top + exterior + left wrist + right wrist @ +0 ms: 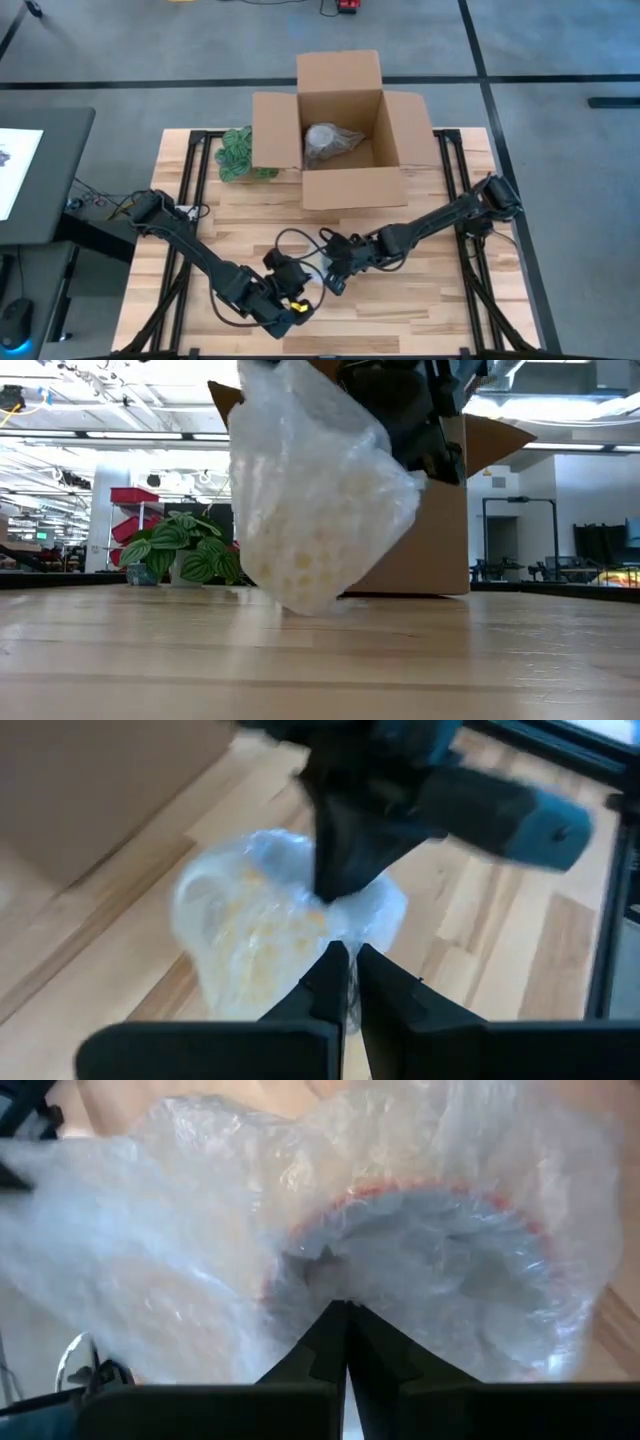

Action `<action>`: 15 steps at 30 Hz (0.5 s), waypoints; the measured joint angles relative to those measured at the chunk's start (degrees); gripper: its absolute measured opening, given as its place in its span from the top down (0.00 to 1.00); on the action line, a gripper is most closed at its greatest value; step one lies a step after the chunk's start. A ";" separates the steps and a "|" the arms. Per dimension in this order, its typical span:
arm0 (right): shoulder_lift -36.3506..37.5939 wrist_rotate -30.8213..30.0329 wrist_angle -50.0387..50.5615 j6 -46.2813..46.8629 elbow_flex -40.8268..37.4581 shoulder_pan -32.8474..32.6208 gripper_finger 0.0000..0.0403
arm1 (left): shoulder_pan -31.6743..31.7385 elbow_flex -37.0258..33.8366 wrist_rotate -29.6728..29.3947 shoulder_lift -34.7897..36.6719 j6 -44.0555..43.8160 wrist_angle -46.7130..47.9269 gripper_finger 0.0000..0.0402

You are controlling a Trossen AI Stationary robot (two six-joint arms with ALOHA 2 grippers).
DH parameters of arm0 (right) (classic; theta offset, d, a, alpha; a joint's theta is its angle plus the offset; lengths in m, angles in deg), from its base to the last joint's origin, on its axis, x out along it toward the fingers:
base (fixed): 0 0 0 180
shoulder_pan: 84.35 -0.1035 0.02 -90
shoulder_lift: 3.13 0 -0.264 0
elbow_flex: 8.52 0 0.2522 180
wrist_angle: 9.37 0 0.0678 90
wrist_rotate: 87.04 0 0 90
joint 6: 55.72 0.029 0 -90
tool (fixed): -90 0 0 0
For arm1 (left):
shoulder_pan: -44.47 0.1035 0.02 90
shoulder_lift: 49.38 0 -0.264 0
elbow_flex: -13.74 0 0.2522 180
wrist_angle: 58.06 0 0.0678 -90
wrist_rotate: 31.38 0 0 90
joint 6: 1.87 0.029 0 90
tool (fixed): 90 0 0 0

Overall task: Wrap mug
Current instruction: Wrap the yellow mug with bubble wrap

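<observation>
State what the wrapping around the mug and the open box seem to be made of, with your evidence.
Wrapping: apparently clear bubble wrap, glossy and crinkled, with rows of round bubbles showing. Open box: apparently corrugated cardboard, matte brown, with stiff flaps folded outward.

Front table (430,310): bare planks, open passage
Centre: blocked by both arms meeting at the bubble-wrapped mug (315,500)
Behind: open cardboard box (345,185) walls off the middle
Back-left corner: plant (235,155) beside box

Overhead looking straight down, table-level looking across, wrist cameras close, all sharing the bubble-wrapped bundle (315,490)
</observation>
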 joint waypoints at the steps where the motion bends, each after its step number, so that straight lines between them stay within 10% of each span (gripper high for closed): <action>1: -0.02 0.02 1.06 -0.04 0.72 0.32 1.00 | -0.06 0.00 -0.18 0.15 -1.65 1.64 1.00; 15: -7.07 5.93 -4.71 -2.52 2.41 2.61 1.00 | -0.83 -0.51 0.80 0.08 -5.91 6.00 1.00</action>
